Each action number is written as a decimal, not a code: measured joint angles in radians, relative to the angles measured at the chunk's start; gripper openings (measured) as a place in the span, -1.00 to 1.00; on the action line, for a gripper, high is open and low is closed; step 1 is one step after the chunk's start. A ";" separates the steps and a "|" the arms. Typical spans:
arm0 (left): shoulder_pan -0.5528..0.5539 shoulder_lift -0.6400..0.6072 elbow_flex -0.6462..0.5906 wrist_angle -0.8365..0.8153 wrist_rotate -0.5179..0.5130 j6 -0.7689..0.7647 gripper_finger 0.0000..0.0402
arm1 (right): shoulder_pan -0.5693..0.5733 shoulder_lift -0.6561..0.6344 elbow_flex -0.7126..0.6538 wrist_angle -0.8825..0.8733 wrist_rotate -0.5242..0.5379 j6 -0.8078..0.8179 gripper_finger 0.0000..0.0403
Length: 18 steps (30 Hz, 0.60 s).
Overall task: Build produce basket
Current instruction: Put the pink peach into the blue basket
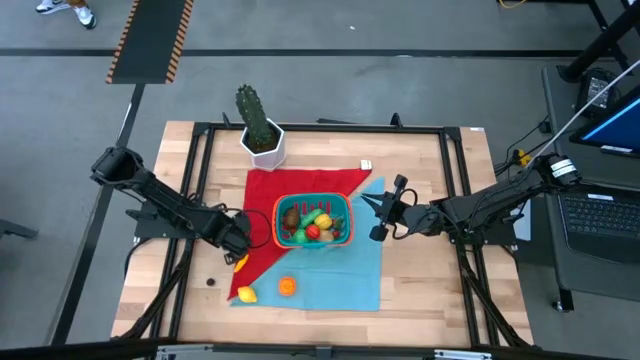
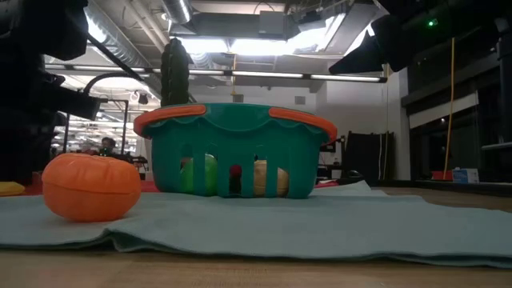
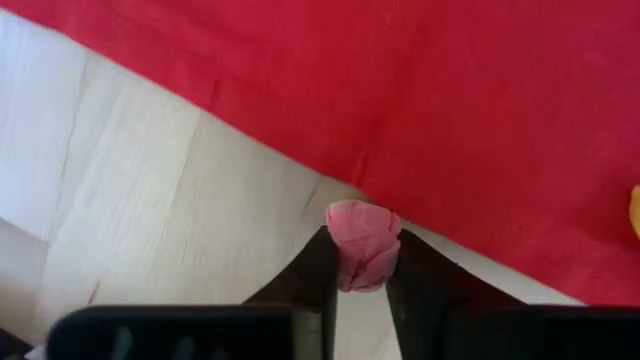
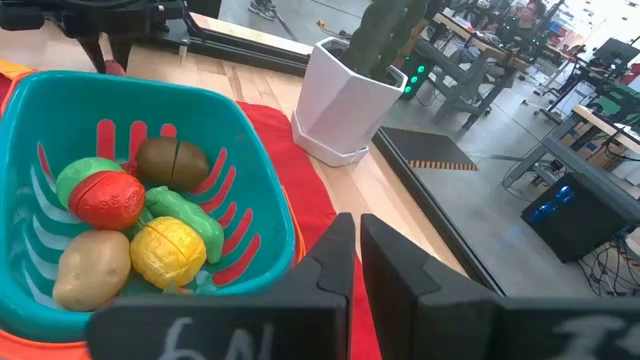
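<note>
Fingers (image 3: 420, 290) of the left gripper (image 3: 362, 275) pinch a small pink rounded toy piece (image 3: 362, 243), its lower half hidden between them. Beyond lies red cloth (image 3: 420, 110). Farther off, the teal slotted plastic basket (image 1: 340, 208) of toy produce (image 1: 312, 226) sits just before the closed, empty right gripper (image 1: 378, 215).

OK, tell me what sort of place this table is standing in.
Probably a robotics lab or industrial workshop. The low view shows exposed ceiling ducts and strip lights; the right wrist view shows workbenches with equipment beyond the table; the high view shows hazard-striped floor marking and a laptop.
</note>
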 joint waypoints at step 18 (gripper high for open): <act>-0.033 -0.228 0.072 -0.170 0.001 -0.102 -0.80 | 0.000 0.000 0.000 0.000 0.000 0.000 -0.87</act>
